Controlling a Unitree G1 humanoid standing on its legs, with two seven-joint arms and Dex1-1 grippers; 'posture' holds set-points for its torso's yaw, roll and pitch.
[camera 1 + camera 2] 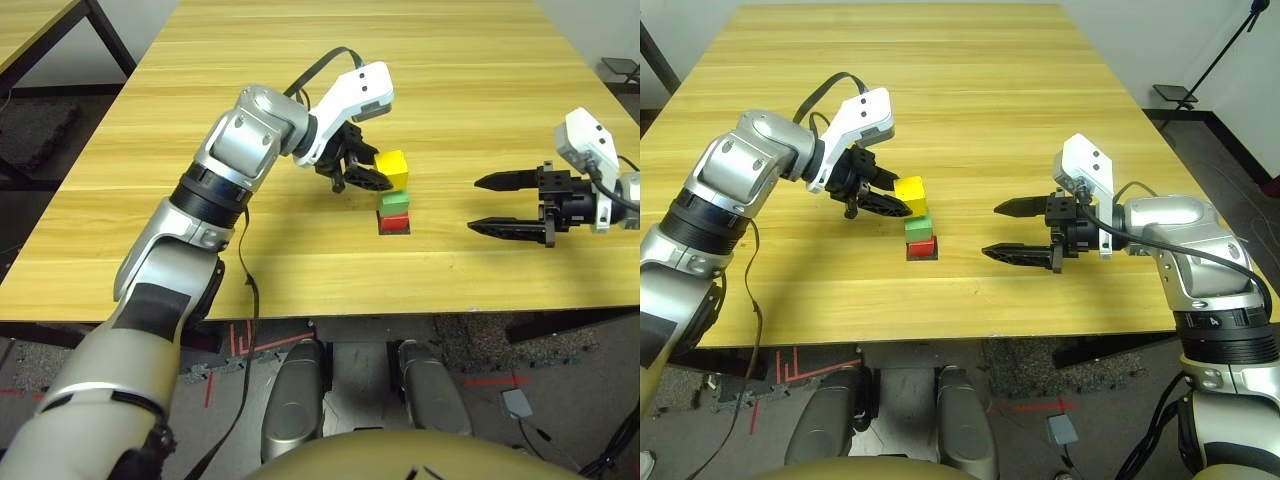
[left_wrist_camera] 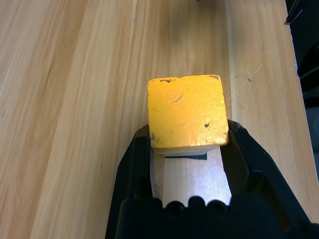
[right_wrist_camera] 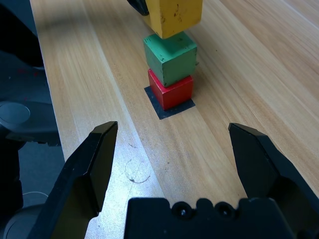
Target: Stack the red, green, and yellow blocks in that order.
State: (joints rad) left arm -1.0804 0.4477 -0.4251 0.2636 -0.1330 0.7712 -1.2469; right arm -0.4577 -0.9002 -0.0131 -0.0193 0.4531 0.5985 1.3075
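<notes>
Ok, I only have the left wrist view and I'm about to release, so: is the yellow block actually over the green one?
Observer: Yes. The right wrist view shows the yellow block directly above the green block; whether they touch, I cannot tell.
Operator: Is green on red?
Observer: Yes, green sits on the red block, which stands on a black patch.
Operator: Where's the right gripper?
Observer: The right gripper is open, beside the stack on the robot's right, apart from it.

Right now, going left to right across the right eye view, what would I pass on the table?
Left hand gripping the yellow block → the stack it tops, green block on red block → right hand, open, apart from the stack.
</notes>
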